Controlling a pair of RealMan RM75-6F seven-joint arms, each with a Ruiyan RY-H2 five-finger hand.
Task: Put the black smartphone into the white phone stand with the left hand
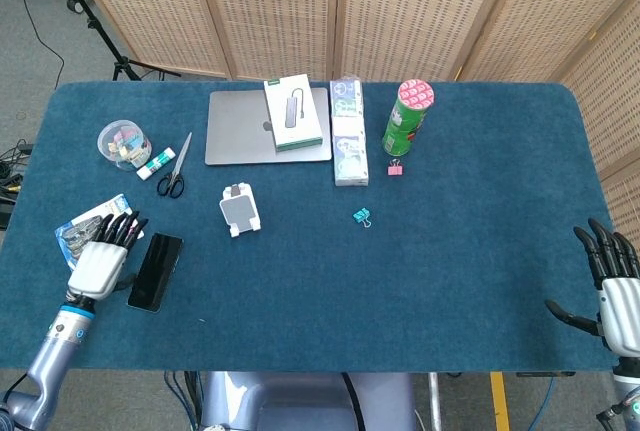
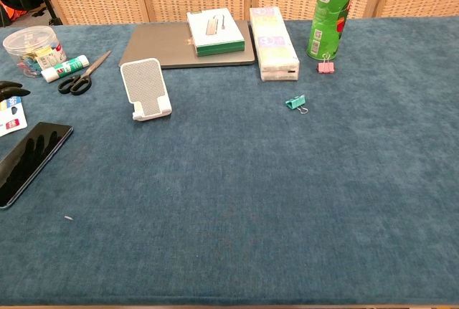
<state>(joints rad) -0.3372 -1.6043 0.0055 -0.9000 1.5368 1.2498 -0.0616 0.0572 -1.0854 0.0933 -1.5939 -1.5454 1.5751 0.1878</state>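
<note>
A: Where is the black smartphone point(image 1: 156, 271) against the white phone stand point(image 1: 239, 209)?

B: It lies flat on the blue bench point(image 1: 450, 251), down and to the left of the stand, near the bench's front-left corner. Bare cloth lies between the two.

A: And its long axis?

B: In the head view it runs roughly front to back, its far end tipped slightly toward the stand. The screen faces up.

A: The left hand point(image 1: 102, 259)?

B: Just left of the phone, at its long edge. Its fingers point(image 1: 128, 227) are stretched out and slightly apart, holding nothing. I cannot tell whether they touch the phone. Under them is a blister pack with grey items.

A: What crowds the stand?

B: Behind and left of it lie scissors point(image 1: 174, 168), a glue stick point(image 1: 158, 163) and a clear tub point(image 1: 123, 143). Directly behind is a grey laptop point(image 1: 240, 131) with a green-edged box point(image 1: 292, 112) on it. To its right a teal clip point(image 1: 362, 216) lies alone, well apart. Its front side is open cloth.

A: The right hand point(image 1: 612, 286)?

B: At the front-right edge of the bench, far from the stand, fingers spread and holding nothing.
</note>
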